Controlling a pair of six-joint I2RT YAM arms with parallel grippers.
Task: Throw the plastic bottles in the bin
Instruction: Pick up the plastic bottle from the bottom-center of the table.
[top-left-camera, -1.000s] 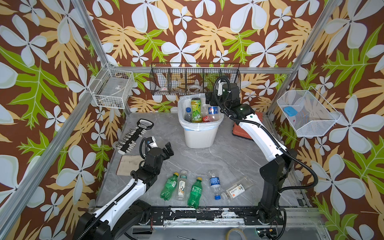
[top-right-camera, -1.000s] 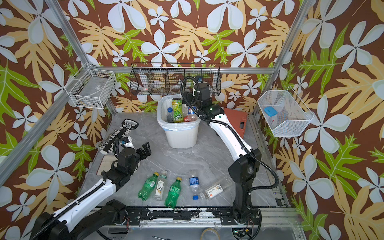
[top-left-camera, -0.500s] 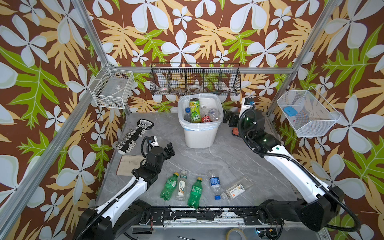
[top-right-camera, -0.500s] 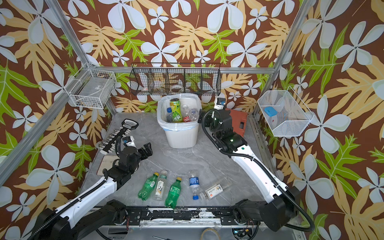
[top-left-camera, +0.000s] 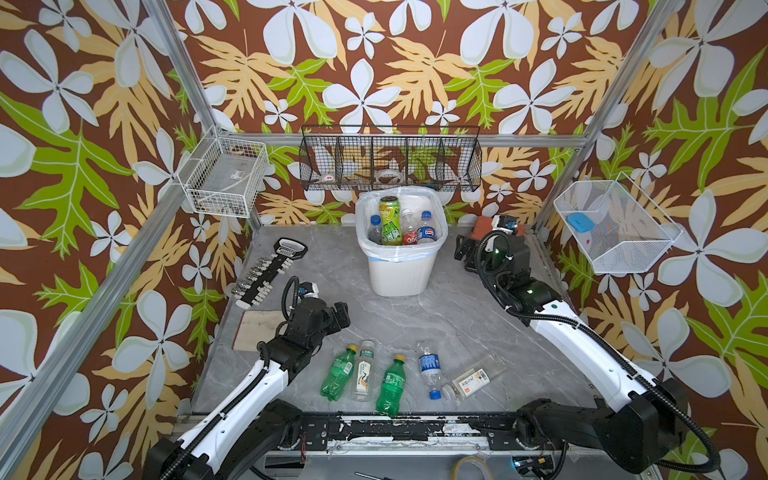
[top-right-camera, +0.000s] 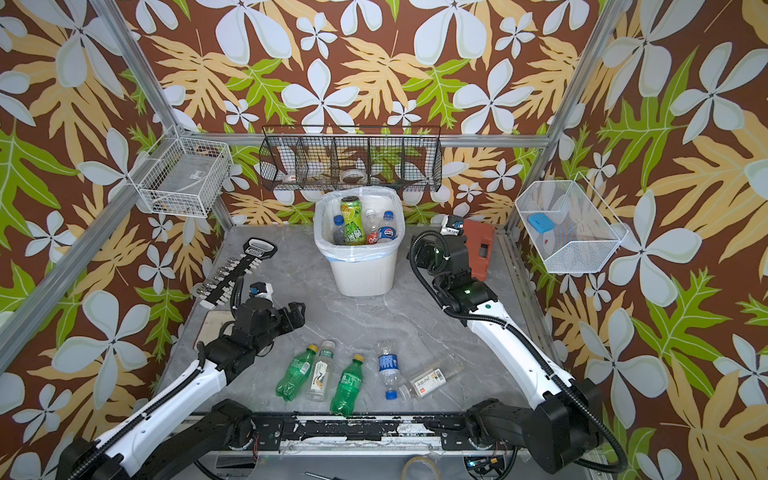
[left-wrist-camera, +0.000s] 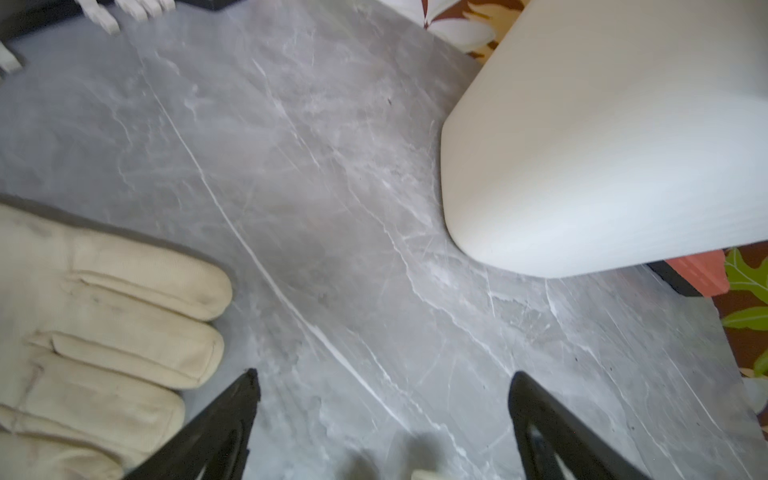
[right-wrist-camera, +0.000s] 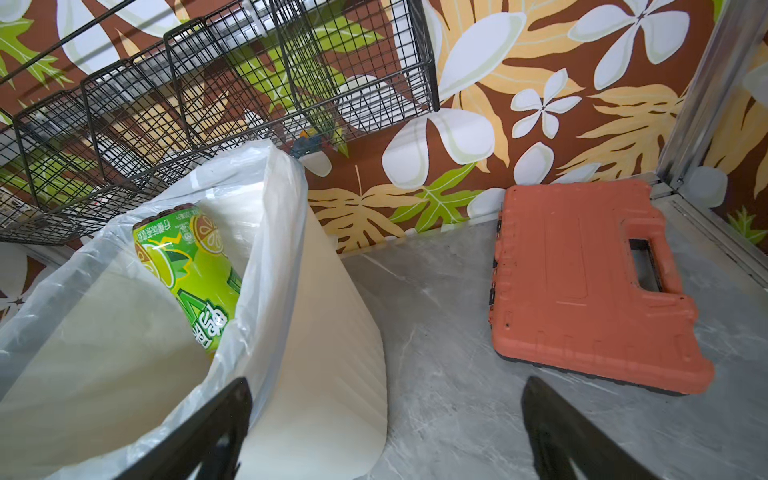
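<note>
The white bin (top-left-camera: 401, 270) (top-right-camera: 362, 272) stands at the back centre with a bag over its rim. Several plastic bottles (top-left-camera: 390, 222) stand inside it. Several more lie near the front edge: two green ones (top-left-camera: 338, 372) (top-left-camera: 390, 384), a white-labelled one (top-left-camera: 362, 372), a blue-labelled one (top-left-camera: 430, 368) and a clear one (top-left-camera: 471, 378). My left gripper (top-left-camera: 338, 318) (left-wrist-camera: 382, 374) is open and empty over bare table, just behind the leftmost bottles. My right gripper (top-left-camera: 463, 253) (right-wrist-camera: 386, 380) is open and empty beside the bin's right wall (right-wrist-camera: 332, 353).
An orange-red tool case (right-wrist-camera: 590, 286) (top-right-camera: 478, 249) lies right of the bin. A beige glove (left-wrist-camera: 104, 332) and a socket rack (top-left-camera: 270, 270) lie at the left. A black wire basket (top-left-camera: 390, 160) hangs behind the bin. White mesh baskets (top-left-camera: 224, 180) (top-left-camera: 615, 224) hang on both side walls.
My right arm has swung from above the bin down to its right side, gripper open. The left gripper has barely moved.
</note>
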